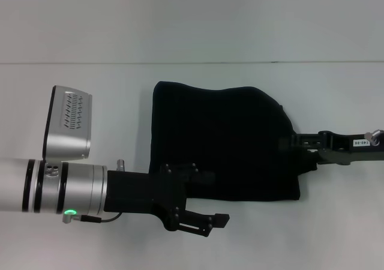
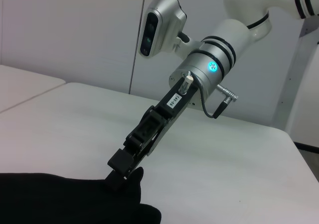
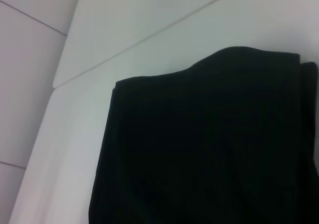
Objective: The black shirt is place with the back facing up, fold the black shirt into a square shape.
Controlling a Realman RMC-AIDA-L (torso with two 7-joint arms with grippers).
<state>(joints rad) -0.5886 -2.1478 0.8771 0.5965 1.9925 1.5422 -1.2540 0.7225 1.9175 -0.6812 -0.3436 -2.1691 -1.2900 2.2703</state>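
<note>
Reaching right gripper [image 1: 298, 143] at black shirt [image 1: 222, 141]

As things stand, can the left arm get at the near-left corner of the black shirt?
Probably yes. The left gripper hovers just at the near edge of the black shirt, fingers apart, with only bare table on its near side. The right gripper sits at the opposite edge, well out of the way.

plain matte black shirt [image 1: 222, 141], folded into a rough rectangle, flat on the white table [image 1: 90, 30]
</note>
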